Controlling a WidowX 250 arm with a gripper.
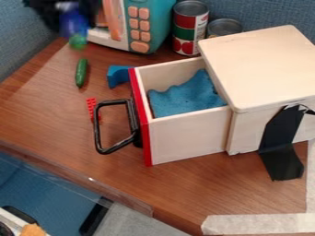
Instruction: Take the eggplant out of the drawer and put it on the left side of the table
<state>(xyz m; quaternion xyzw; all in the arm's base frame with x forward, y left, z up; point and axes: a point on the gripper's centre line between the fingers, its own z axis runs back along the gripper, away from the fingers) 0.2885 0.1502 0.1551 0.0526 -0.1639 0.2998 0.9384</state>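
A lab is showing: blue panels (261,13) are standing behind the tabletop (49,110), and black tape (280,159) is fastening a wooden box (265,60).

Two cans (185,33), one drawer (187,136), one cucumber (81,73), one microwave (159,16)

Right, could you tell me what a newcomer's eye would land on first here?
Probably the open wooden drawer near the centre, with its red front and the blue cloth inside. Next might come the teal toy microwave with salmon buttons at the top, then the green cucumber on the table, left of the drawer.
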